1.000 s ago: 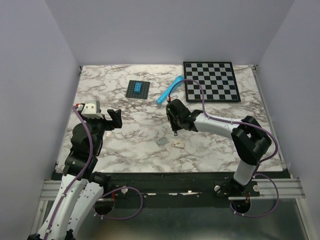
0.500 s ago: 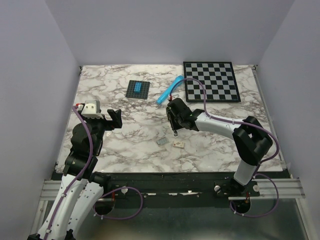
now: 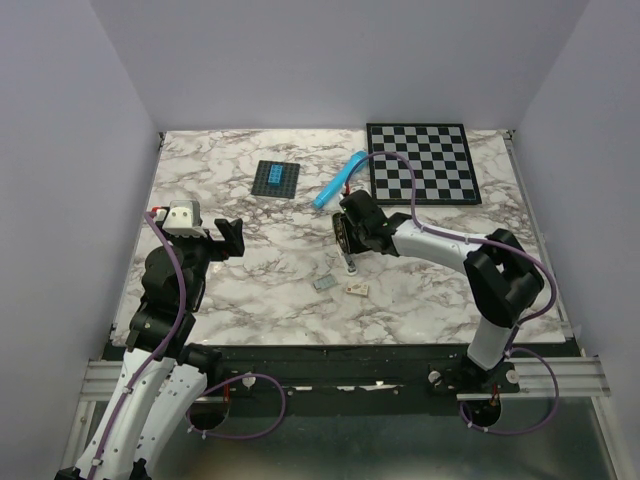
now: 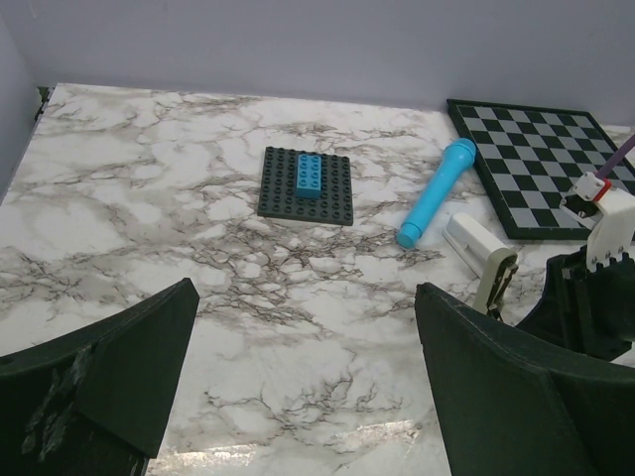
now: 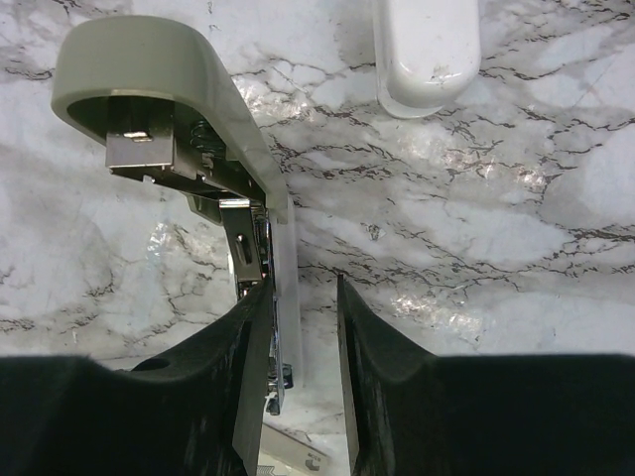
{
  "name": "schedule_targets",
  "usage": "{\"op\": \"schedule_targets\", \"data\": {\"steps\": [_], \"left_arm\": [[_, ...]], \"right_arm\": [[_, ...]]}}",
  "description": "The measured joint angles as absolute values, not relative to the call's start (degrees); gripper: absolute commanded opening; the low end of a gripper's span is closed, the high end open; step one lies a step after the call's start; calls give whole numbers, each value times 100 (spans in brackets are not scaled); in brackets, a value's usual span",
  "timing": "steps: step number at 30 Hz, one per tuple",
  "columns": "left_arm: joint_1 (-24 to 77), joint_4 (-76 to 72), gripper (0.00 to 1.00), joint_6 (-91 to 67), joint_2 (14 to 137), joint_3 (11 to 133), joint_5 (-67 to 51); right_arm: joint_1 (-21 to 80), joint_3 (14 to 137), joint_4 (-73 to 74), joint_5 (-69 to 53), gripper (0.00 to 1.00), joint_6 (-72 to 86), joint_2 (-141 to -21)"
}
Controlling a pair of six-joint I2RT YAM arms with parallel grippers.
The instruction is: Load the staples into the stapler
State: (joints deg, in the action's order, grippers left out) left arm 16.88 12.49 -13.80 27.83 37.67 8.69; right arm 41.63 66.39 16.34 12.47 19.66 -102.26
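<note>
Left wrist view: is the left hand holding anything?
No, the left hand stands wide open, and only the bare marble table shows in the gap.

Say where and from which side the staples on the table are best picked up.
Pinch the staples across their two long edges, coming straight down from above. The block is flat and lies low on the table, so a sideways approach would find little to hold. Nothing touches it; the small cream piece lies apart, leaving room to close. The right gripper looks nearest.
</note>
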Motion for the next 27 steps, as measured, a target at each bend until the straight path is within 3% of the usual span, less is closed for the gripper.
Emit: {"op": "schedule_targets", "data": {"steps": [27], "left_arm": [[1686,1247,99,-1380,2818,3767,843]], "right_arm": [[4163,6536,1723,851,40,1964,-10252]]}}
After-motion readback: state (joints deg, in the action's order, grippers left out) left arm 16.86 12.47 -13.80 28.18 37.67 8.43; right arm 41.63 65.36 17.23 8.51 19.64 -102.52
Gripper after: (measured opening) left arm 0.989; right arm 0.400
